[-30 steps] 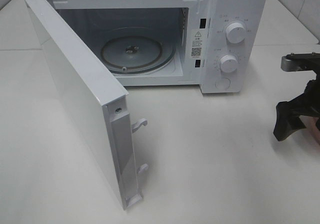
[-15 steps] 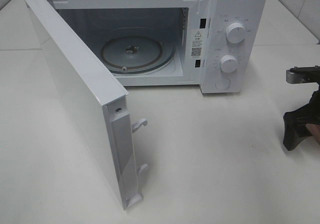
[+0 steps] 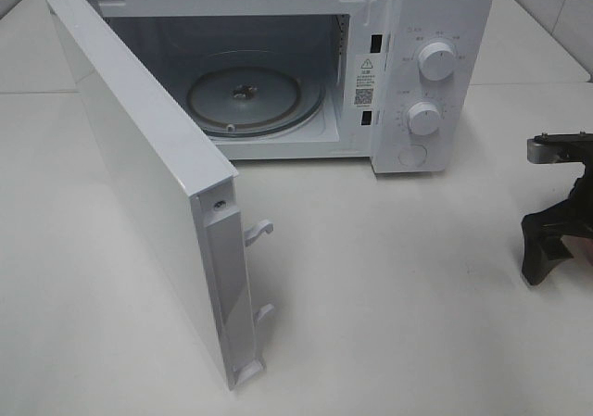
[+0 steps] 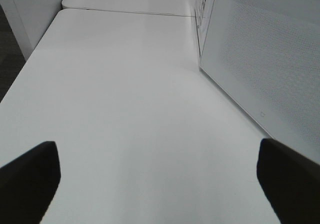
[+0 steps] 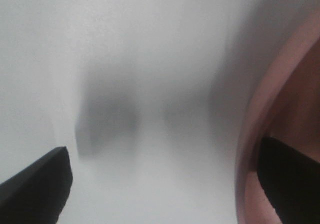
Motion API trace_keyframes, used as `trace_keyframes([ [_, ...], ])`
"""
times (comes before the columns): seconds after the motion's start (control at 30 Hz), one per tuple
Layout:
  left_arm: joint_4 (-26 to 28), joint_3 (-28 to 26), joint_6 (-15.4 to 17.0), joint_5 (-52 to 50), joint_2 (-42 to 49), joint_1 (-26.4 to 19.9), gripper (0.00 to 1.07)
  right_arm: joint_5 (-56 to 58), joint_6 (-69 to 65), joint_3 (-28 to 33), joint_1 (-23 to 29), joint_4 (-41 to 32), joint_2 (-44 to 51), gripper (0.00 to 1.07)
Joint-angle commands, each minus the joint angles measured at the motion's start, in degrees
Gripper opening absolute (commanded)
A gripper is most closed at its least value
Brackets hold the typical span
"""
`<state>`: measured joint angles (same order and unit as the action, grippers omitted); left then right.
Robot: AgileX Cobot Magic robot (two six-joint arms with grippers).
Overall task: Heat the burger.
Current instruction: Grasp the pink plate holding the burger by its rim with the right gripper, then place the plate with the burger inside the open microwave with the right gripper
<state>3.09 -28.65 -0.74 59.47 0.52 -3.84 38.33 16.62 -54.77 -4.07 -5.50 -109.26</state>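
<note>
1. Your left gripper [image 4: 160,189] hangs with its fingers [image 4: 27,184] spread wide above the table [image 4: 125,109], just beside the outer face of the microwave door [image 4: 270,59].
2. Your right gripper [image 5: 160,194], off to the right of the microwave [image 3: 371,64], is spread wide too and holds nothing. The pink plate rim [image 5: 252,119] lies between its fingers. The burger is out of your sight, so you cannot place it against them.
3. Since a second ago, that gripper has shifted away from the microwave. The door stays open.
</note>
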Motion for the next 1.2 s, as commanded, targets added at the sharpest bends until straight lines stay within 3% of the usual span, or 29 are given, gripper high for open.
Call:
trace_keyframes([
  [0.03, 0.17, 0.11, 0.11, -0.11, 0.69, 0.06, 1.02, -0.34, 1.49, 0.29, -0.06, -0.63, -1.43, 0.83],
  [0.07, 0.17, 0.11, 0.11, -0.11, 0.69, 0.06, 1.02, -0.34, 1.49, 0.29, -0.06, -0.63, -1.43, 0.83],
  [0.1, 0.17, 0.11, 0.11, -0.11, 0.69, 0.06, 1.02, -0.34, 2.18, 0.29, -0.06, -0.63, -1.43, 0.75],
  [0.13, 0.17, 0.11, 0.11, -0.11, 0.69, 0.06, 1.02, -0.34, 2.92, 0.29, -0.06, -0.63, -1.43, 0.56],
  [0.17, 0.17, 0.11, 0.11, -0.11, 0.69, 0.06, 1.02, -0.34, 2.92, 0.29, -0.06, -0.63, -1.43, 0.47],
  [0.2, 0.17, 0.11, 0.11, -0.11, 0.69, 0.06, 1.02, -0.34, 2.92, 0.29, -0.06, -0.63, -1.43, 0.47],
  [0.23, 0.17, 0.11, 0.11, -0.11, 0.69, 0.06, 1.02, -0.23, 2.92, 0.29, -0.06, -0.63, -1.43, 0.26],
  [0.27, 0.17, 0.11, 0.11, -0.11, 0.69, 0.06, 1.02, -0.06, 2.92, 0.29, -0.06, -0.63, -1.43, 0.17],
  [0.3, 0.17, 0.11, 0.11, -0.11, 0.69, 0.06, 1.02, -0.06, 2.92, 0.29, -0.06, -0.63, -1.43, 0.17],
  [0.33, 0.17, 0.11, 0.11, -0.11, 0.69, 0.06, 1.02, 0.46, 2.92, 0.29, -0.06, -0.63, -1.43, 0.04],
  [0.37, 0.17, 0.11, 0.11, -0.11, 0.69, 0.06, 1.02, 0.74, 2.92, 0.29, -0.06, -0.63, -1.43, 0.00],
  [0.87, 0.17, 0.11, 0.11, -0.11, 0.69, 0.06, 1.02, 0.63, 0.00, 0.29, 0.11, -0.34, -1.38, 0.00],
  [1.2, 0.17, 0.11, 0.11, -0.11, 0.69, 0.06, 1.02, 5.33, -2.29, 0.46, 3.55, 4.58, 5.84, 0.00],
])
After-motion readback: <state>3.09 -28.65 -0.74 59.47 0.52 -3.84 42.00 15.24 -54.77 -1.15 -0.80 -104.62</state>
